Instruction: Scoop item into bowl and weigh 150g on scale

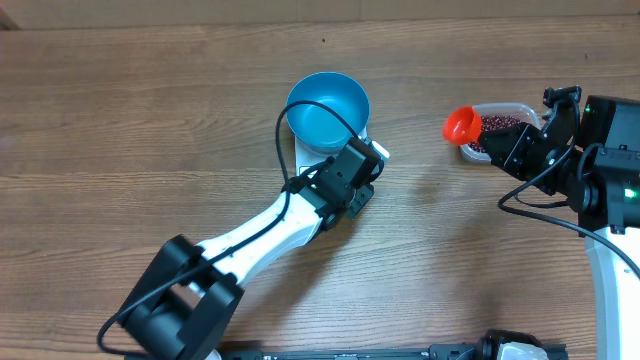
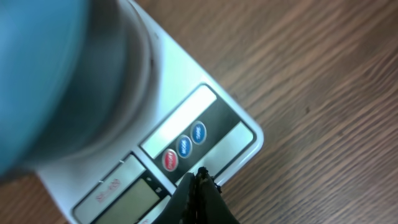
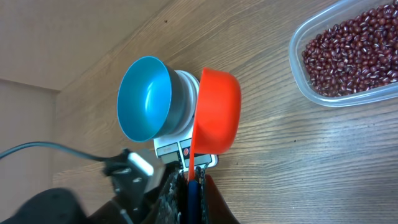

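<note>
Overhead: the blue bowl is seen empty on the scale. The red scoop is held at the end of the tub nearer the bowl, and the beans lie in that tub.

Left wrist: the left gripper is closed on nothing, its tips at the scale's button edge.

Right wrist: the right gripper is clamped on the scoop's handle, with the scoop held in front of the bowl and scale.

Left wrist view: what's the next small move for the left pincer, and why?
Probably ease the shut left pincer down onto the round buttons just ahead of its tips. It hovers over the panel of the scale, the bowl on the scale looks empty, and the red scoop in the right pincer is beside the beans, so zeroing before scooping seems sensible.
</note>
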Available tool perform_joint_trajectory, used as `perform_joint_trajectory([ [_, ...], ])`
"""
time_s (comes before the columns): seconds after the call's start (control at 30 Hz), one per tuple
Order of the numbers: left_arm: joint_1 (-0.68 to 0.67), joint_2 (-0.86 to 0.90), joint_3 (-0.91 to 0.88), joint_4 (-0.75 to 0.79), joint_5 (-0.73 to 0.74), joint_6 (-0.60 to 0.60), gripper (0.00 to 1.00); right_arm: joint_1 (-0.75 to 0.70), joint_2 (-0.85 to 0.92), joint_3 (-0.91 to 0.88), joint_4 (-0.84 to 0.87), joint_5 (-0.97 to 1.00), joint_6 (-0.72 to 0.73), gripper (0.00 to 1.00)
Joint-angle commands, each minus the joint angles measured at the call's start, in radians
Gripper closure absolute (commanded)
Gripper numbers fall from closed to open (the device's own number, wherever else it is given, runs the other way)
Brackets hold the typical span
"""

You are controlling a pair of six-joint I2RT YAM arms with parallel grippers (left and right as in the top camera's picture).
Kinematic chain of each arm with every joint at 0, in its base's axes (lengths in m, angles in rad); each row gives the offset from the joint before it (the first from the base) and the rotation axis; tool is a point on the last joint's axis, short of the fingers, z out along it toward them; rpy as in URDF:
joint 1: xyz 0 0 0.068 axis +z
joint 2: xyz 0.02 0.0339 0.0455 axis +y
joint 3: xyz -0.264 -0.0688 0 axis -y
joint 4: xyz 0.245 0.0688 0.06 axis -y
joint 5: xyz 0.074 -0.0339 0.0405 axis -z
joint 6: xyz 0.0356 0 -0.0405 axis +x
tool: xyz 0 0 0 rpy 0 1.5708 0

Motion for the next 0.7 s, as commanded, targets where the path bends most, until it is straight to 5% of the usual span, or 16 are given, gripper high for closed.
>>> perform_joint_trajectory([
  [0.0,0.011,0.062,-0.013,0.023,-0.017,0.042,0.96,-0.003,-0.006,0.026,0.005,0.008,-0.011,0.96],
  [0.67,0.058,0.076,-0.014,0.121,-0.005,0.046,0.96,-0.003,-0.006,0.026,0.005,0.026,-0.011,0.96],
])
